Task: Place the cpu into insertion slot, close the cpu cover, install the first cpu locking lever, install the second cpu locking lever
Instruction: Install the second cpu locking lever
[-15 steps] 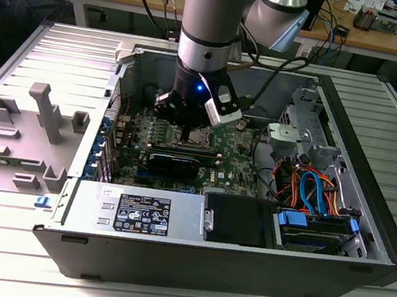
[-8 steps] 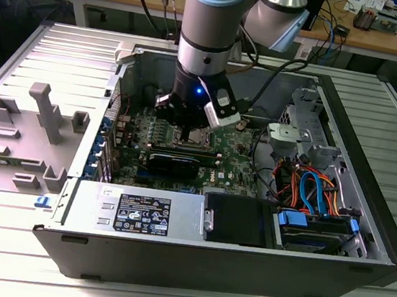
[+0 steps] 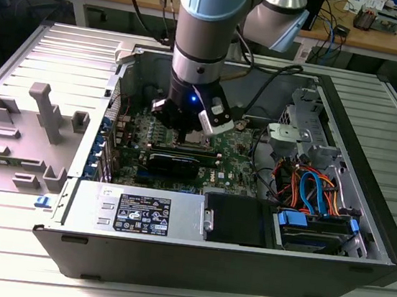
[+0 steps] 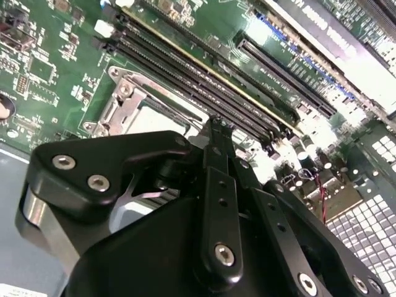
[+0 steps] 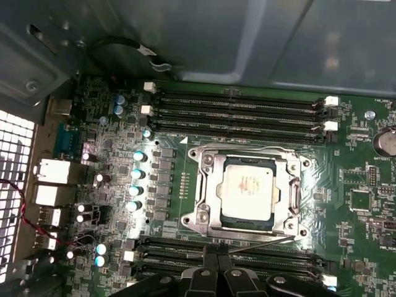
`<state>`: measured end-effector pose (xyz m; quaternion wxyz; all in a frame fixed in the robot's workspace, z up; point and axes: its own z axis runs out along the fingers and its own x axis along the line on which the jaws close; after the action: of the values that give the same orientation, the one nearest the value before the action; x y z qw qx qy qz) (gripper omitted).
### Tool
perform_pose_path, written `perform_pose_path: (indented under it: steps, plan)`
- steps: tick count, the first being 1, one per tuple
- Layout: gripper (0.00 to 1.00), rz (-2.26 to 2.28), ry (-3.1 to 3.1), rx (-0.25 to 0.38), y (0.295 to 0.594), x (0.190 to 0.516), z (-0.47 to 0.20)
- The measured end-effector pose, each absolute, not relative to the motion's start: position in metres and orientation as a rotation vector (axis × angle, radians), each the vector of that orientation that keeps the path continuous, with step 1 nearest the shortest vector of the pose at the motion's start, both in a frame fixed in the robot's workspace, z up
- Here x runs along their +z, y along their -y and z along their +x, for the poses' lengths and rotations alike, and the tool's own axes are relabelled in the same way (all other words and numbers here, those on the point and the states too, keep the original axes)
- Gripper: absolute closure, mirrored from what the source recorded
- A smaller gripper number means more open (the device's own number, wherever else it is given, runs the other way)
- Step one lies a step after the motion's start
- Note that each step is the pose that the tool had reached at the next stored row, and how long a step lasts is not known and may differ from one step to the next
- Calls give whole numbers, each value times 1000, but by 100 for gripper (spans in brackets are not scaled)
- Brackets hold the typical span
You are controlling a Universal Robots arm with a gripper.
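The gripper (image 5: 215,255), black and jointed, has its fingertips drawn together with no gap showing, and nothing is held between them. In the first wrist view the tips rest at the edge of the insertion slot (image 5: 204,213), touching a thin metal locking lever (image 5: 260,242) that runs along that side. The cpu (image 5: 250,187) lies flat in the slot, its pale metal top carrying faint print too small to read. The cpu cover (image 5: 289,185) lies closed, framing the chip. Long black memory slots (image 5: 238,104) run along both sides of the socket on the green board (image 5: 356,176). In the exterior view, the arm (image 3: 203,40) reaches down into an open computer case (image 3: 372,148), whose black label (image 3: 143,214) is unreadable.
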<state>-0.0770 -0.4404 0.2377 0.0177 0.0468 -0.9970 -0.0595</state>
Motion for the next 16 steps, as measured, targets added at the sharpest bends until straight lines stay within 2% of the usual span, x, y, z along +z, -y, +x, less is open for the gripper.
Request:
perform_pose_path:
  steps: [5, 16]
  plan:
    - [89, 146, 3096, -217, 452, 236, -80]
    - [89, 147, 3094, -271, 452, 230, -86]
